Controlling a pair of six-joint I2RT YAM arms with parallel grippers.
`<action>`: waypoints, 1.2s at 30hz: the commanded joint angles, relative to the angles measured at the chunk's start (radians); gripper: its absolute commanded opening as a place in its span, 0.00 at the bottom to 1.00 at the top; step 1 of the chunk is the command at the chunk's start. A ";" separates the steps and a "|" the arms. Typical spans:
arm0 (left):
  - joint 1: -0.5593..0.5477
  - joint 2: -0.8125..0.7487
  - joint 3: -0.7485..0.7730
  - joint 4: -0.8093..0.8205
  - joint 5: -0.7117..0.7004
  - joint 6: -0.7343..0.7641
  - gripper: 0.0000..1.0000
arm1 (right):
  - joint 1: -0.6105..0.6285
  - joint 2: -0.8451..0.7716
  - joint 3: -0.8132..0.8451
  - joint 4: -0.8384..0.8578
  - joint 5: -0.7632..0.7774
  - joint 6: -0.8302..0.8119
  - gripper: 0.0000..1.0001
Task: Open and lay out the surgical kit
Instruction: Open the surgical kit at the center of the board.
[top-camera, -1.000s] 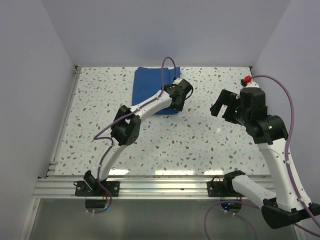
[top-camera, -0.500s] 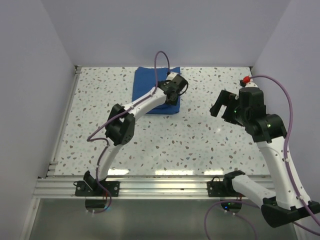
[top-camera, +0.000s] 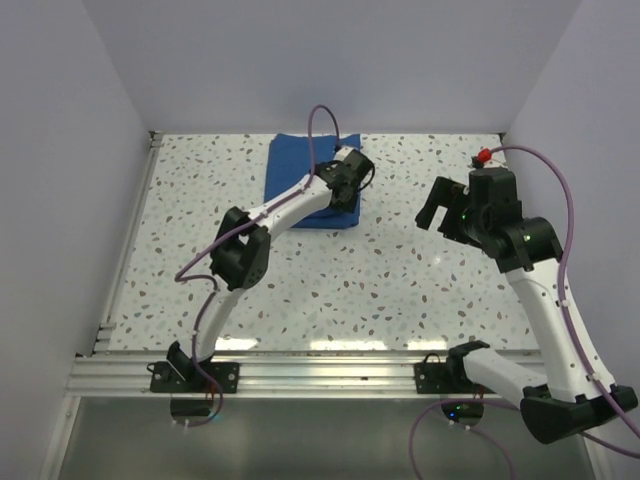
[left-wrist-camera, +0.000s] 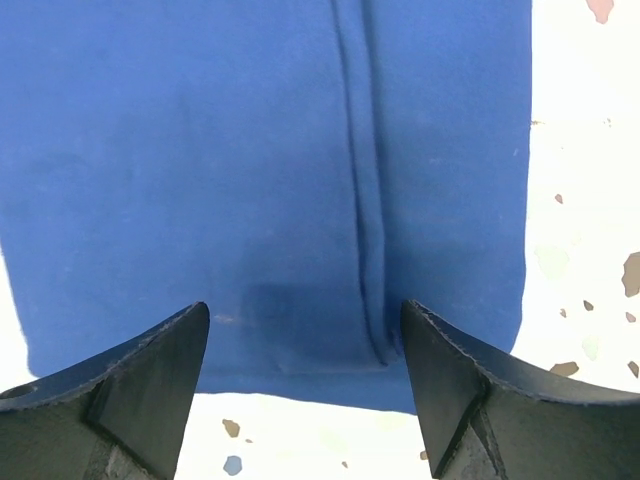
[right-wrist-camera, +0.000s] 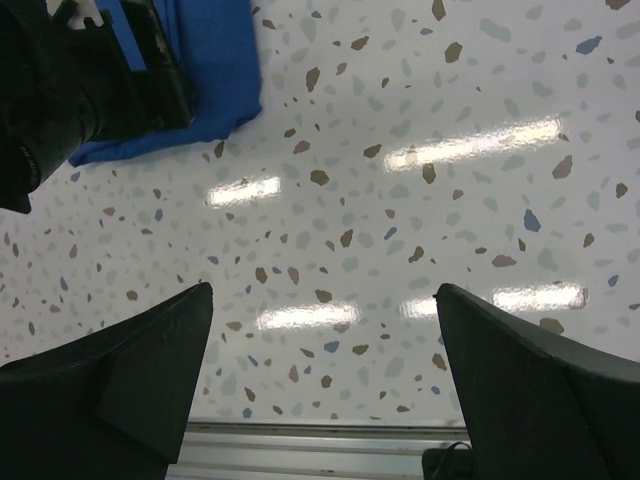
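The surgical kit is a folded royal-blue cloth bundle (top-camera: 300, 170) lying flat at the back middle of the table. No steel tray or instruments show. My left gripper (top-camera: 345, 200) hovers open over the bundle's near right corner; in the left wrist view the cloth (left-wrist-camera: 250, 160) fills the frame, with a folded seam (left-wrist-camera: 365, 220) running down it and my gripper (left-wrist-camera: 305, 330) over its near edge. My right gripper (top-camera: 440, 212) is open and empty above bare table to the right; in its wrist view (right-wrist-camera: 320, 310) the bundle's corner (right-wrist-camera: 215, 90) shows at top left.
The speckled white table (top-camera: 400, 280) is walled at the back and both sides. An aluminium rail (top-camera: 320, 370) runs along its near edge, and also shows in the right wrist view (right-wrist-camera: 300, 450). The left arm (right-wrist-camera: 70, 90) lies over the cloth.
My left gripper has moved back and to the left, onto the bundle's near right corner. My right gripper has shifted slightly left and back.
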 joint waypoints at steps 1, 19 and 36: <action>0.004 0.047 0.019 0.015 0.077 0.013 0.78 | 0.005 -0.014 0.013 0.016 -0.013 0.020 0.98; 0.318 -0.329 -0.055 0.006 0.204 -0.064 0.00 | 0.021 0.236 0.169 0.106 -0.083 -0.006 0.95; 0.785 -0.610 -0.817 0.184 0.465 -0.071 1.00 | 0.456 1.153 0.961 -0.006 0.018 0.053 0.96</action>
